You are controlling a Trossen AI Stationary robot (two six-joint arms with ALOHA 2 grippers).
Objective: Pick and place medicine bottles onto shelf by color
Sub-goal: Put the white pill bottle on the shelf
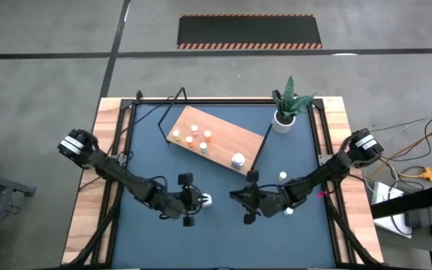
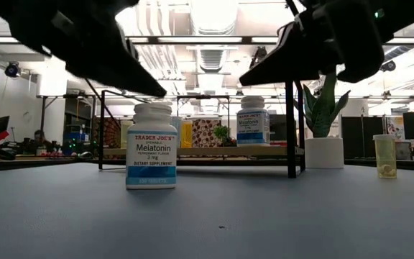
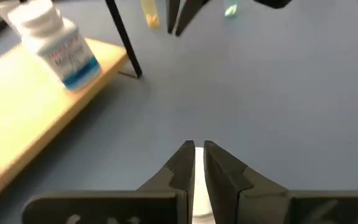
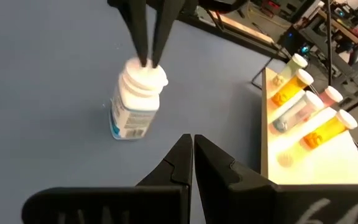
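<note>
A big white Melatonin bottle (image 2: 151,155) stands upright on its base on the blue table, near the middle. My left gripper (image 4: 148,61) is shut and slants down with its tips right at that bottle's cap (image 4: 143,76). My right gripper (image 1: 235,196) is shut too and hovers over bare table to the bottle's right, pointing at it. The wooden shelf (image 1: 227,136) lies farther back. It carries a second big white bottle (image 1: 238,160) and several small orange and pink-capped bottles (image 4: 303,106). My left gripper comes at the white bottle from above and from the table's left, slanting down, with its shut fingertips (image 4: 143,57) over the top of the cap. I cannot tell whether they touch the cap. The bottle stands upright on the table.
A small yellowish bottle (image 2: 384,156) stands on the table to the right of the shelf, and another small one (image 1: 288,211) stands beside my right arm. A potted plant (image 1: 283,112) is at the far right. The shelf's black frame post (image 2: 291,129) rises behind the bottle.
</note>
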